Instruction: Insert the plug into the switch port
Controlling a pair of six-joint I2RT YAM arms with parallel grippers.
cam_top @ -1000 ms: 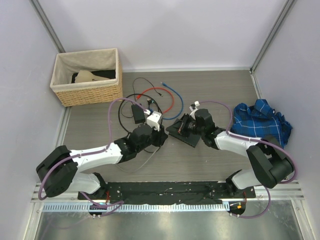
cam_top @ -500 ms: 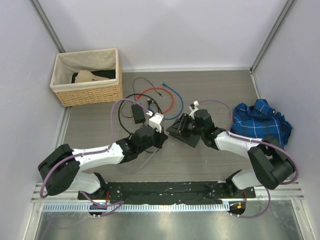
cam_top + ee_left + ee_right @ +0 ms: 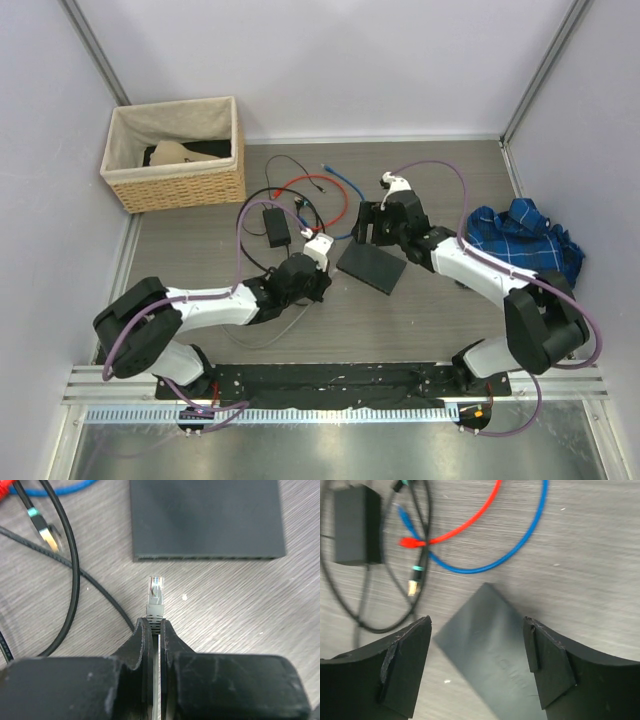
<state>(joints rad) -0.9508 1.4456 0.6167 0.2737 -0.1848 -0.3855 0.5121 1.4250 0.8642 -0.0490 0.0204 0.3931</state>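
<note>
The switch [image 3: 370,267] is a flat dark grey box lying on the table between the two arms. In the left wrist view its port edge [image 3: 207,557] faces my left gripper [image 3: 155,622]. That gripper is shut on the grey boot of the plug [image 3: 155,592]. The clear plug tip points at the switch [image 3: 207,517], a short gap away. My right gripper [image 3: 477,624] hangs open above the switch [image 3: 490,645], touching nothing. From above, the left gripper [image 3: 322,278] is left of the switch and the right gripper [image 3: 372,228] is over its far corner.
A black power brick [image 3: 275,225] with black cords, a red cable [image 3: 310,182] and a blue cable [image 3: 345,195] lie behind the switch. A wicker basket [image 3: 175,155] stands at the back left. A blue plaid cloth [image 3: 520,245] lies at the right.
My right gripper let go of the switch, opened wide and drew back. My left gripper closed on the plug and edged toward the switch.
</note>
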